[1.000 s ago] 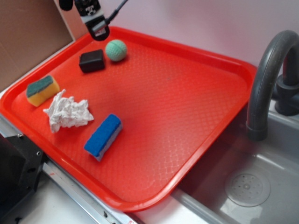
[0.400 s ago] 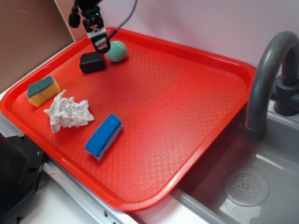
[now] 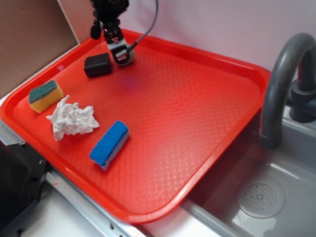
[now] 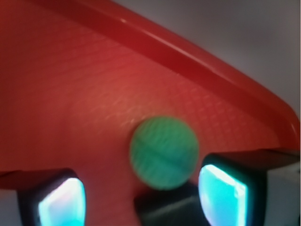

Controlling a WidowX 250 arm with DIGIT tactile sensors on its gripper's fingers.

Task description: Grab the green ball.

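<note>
The green ball (image 3: pixel 129 58) lies at the far left of the red tray (image 3: pixel 197 113), mostly covered by my gripper (image 3: pixel 120 53), which hangs right over it. In the wrist view the ball (image 4: pixel 163 153) shows round and mint green with a seam line, lying on the tray (image 4: pixel 84 94) just ahead of the gap between my two fingers. The gripper (image 4: pixel 141 200) is open with nothing held; its right finger (image 4: pixel 223 197) sits close beside the ball. A black block (image 3: pixel 97 64) lies just left of the ball and appears below it in the wrist view (image 4: pixel 169 209).
A yellow sponge with a green top (image 3: pixel 45 95), crumpled white paper (image 3: pixel 72 118) and a blue sponge (image 3: pixel 109 143) lie on the tray's left half. The tray's raised far rim (image 4: pixel 188 56) runs just behind the ball. A grey faucet (image 3: pixel 281 84) and sink (image 3: pixel 261 197) stand to the right.
My gripper has moved right and down, from above the tray's far left rim past the black block to directly over the green ball, now covering most of it.
</note>
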